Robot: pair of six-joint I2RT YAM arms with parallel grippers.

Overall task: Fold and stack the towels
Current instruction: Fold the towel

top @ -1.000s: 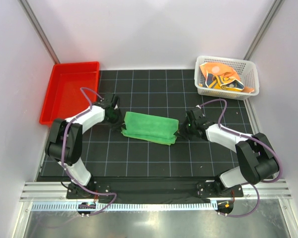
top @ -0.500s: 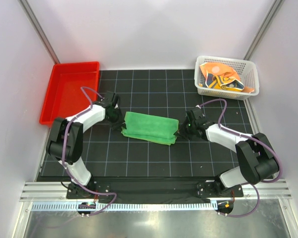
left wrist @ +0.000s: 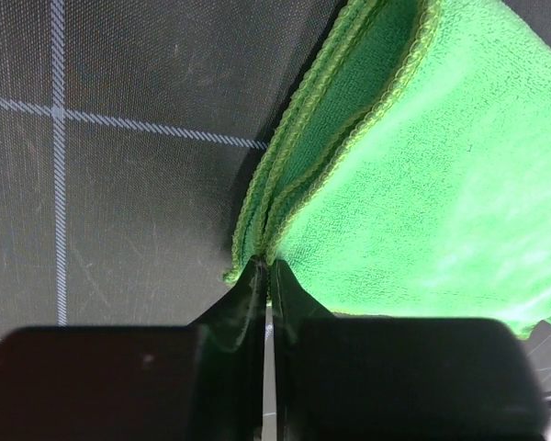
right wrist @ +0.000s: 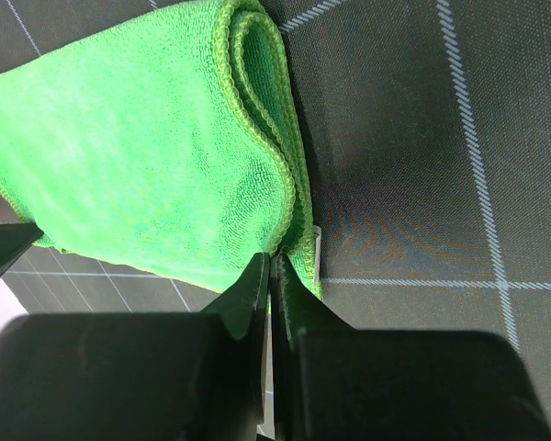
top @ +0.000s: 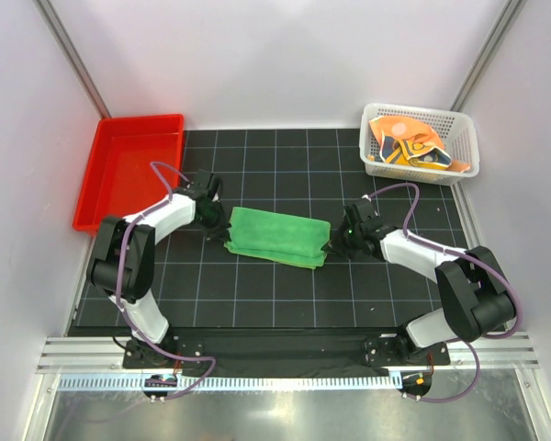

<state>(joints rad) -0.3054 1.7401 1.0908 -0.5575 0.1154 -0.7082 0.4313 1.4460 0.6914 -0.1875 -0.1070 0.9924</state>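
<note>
A green towel lies folded into a long band on the black grid mat in the middle of the table. My left gripper is at its left end. In the left wrist view that gripper is shut on the layered hem at the corner of the green towel. My right gripper is at the right end. In the right wrist view it is shut on the looped fold edge of the green towel. Crumpled orange and yellow towels fill the basket.
A white mesh basket stands at the back right corner of the mat. A red plastic tray sits at the back left, partly off the mat. White walls close in on the left, right and back.
The left gripper has closed its jaws onto the towel's left corner. The right gripper and the towel have not moved.
</note>
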